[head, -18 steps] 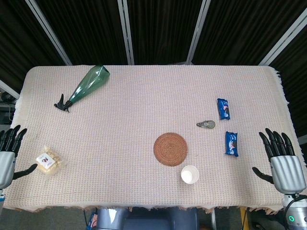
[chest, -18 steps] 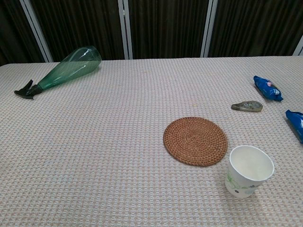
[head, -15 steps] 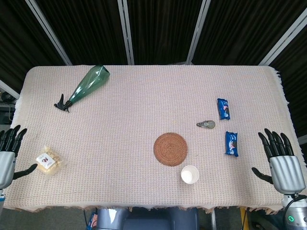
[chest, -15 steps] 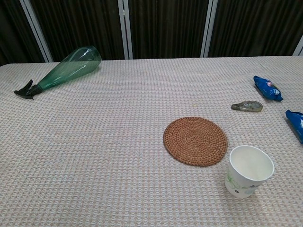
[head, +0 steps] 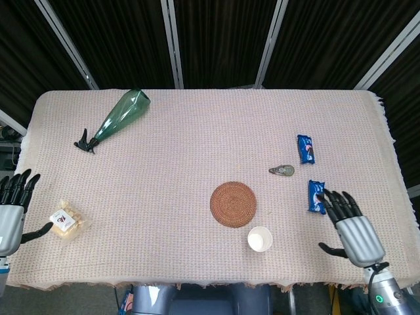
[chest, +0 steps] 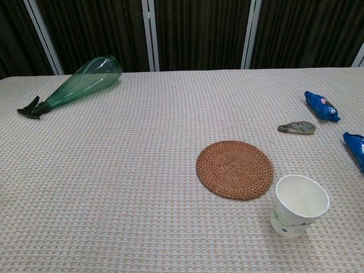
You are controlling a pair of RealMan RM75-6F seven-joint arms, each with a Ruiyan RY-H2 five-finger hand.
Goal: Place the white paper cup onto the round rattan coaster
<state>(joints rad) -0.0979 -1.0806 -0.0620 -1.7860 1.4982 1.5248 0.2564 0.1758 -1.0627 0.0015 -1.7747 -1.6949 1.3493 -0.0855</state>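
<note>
The white paper cup stands upright on the tablecloth, just right of and nearer than the round rattan coaster. My right hand hovers over the table's front right, to the right of the cup, fingers spread and empty. My left hand shows at the far left edge, fingers apart, holding nothing. Neither hand appears in the chest view.
A green spray bottle lies on its side at the back left. A small snack packet sits near the left hand. Two blue wrappers and a small grey tape dispenser lie right of the coaster.
My right hand has moved left and inward over the table, closer to the cup. The left hand, cup and coaster are where they were.
</note>
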